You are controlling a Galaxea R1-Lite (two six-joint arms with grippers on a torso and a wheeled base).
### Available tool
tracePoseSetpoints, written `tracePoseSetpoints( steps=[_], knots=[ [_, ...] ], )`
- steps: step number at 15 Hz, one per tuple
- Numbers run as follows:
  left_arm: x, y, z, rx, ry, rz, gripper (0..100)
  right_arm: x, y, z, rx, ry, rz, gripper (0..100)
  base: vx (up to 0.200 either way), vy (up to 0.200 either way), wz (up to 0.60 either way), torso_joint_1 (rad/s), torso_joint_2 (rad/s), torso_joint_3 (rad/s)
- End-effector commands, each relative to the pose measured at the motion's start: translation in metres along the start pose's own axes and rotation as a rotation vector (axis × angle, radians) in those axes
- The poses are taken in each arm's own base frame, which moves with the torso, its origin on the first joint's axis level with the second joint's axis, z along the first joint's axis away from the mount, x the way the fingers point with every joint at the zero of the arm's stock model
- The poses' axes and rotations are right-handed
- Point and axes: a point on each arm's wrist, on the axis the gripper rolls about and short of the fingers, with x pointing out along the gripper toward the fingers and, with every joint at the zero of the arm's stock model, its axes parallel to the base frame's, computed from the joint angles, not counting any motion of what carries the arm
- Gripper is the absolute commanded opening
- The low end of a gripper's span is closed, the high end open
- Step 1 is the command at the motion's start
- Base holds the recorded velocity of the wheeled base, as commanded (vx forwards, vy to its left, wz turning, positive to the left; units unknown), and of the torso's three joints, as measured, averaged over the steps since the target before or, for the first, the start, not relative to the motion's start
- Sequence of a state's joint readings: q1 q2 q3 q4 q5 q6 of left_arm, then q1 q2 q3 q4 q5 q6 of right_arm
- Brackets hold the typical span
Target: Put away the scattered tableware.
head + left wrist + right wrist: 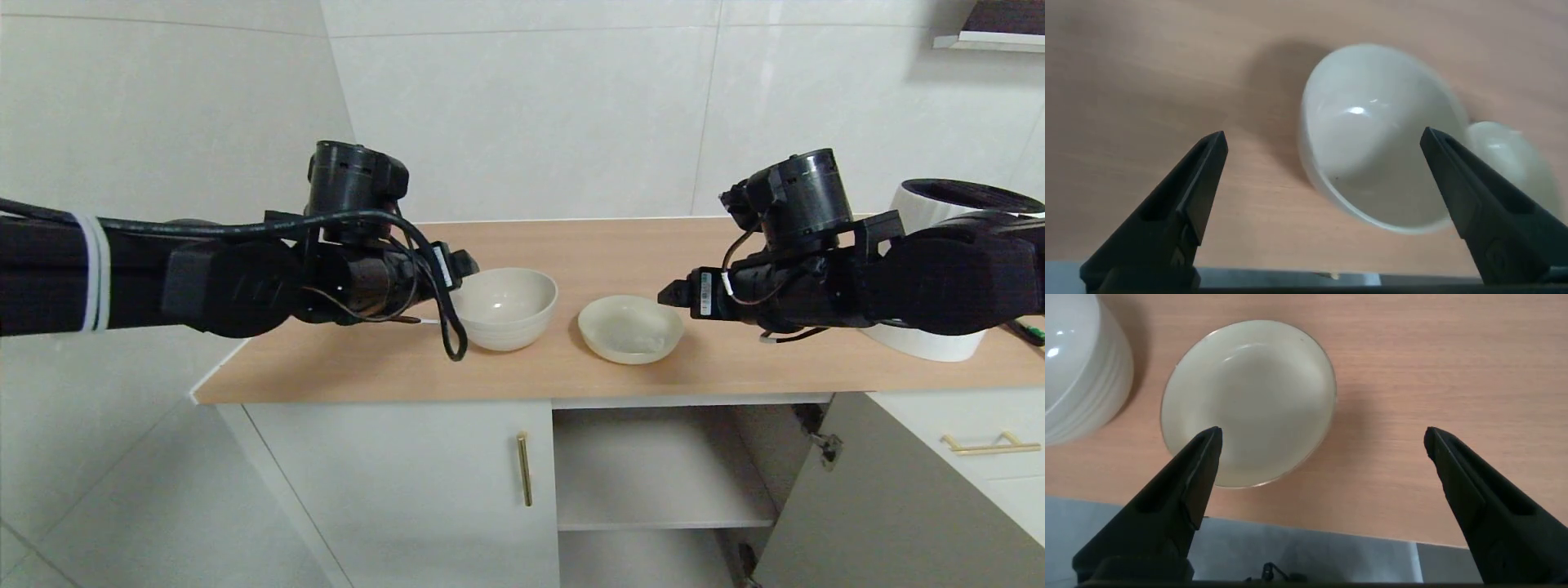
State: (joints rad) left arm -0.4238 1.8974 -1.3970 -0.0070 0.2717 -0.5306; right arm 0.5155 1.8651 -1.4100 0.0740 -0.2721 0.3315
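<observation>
Bowls look hard, slippery and breakable: deep bowl (504,308) and shallow bowl (630,328) sit mid-frame on the tabletop (326,367). Left end effector (1323,137) and right end effector (1323,433) are open; probably best to take the rims.

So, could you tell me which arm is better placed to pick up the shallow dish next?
Right. The right hand, open, hovers just beside the shallow dish; the left hand faces the deeper bowl, which lies between it and the dish.
</observation>
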Motion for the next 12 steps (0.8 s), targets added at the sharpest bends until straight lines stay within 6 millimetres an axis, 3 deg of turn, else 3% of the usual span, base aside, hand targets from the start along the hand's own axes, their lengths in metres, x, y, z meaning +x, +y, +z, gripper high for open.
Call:
tracePoseSetpoints(
  steps=[1,6,7,12],
  knots=[
    [0.020,0.000,-0.011,0.012,0.037,0.022,100,0.002,0.000,-0.001,-0.001,0.001,-0.001,100,0.000,0.000,0.00,0.000,0.00,0.000],
    [0.037,0.004,-0.020,0.020,0.067,0.047,100,0.003,0.000,-0.002,0.001,0.003,-0.001,100,0.000,0.000,0.00,0.000,0.00,0.000],
    [0.039,0.004,-0.022,0.021,0.072,0.050,0,0.003,0.000,-0.002,0.001,0.001,-0.001,100,0.000,0.000,0.00,0.000,0.00,0.000],
    [0.041,0.004,-0.024,0.024,0.078,0.052,0,0.003,0.000,-0.001,0.001,0.002,0.000,100,0.000,0.000,0.00,0.000,0.00,0.000]
  ],
)
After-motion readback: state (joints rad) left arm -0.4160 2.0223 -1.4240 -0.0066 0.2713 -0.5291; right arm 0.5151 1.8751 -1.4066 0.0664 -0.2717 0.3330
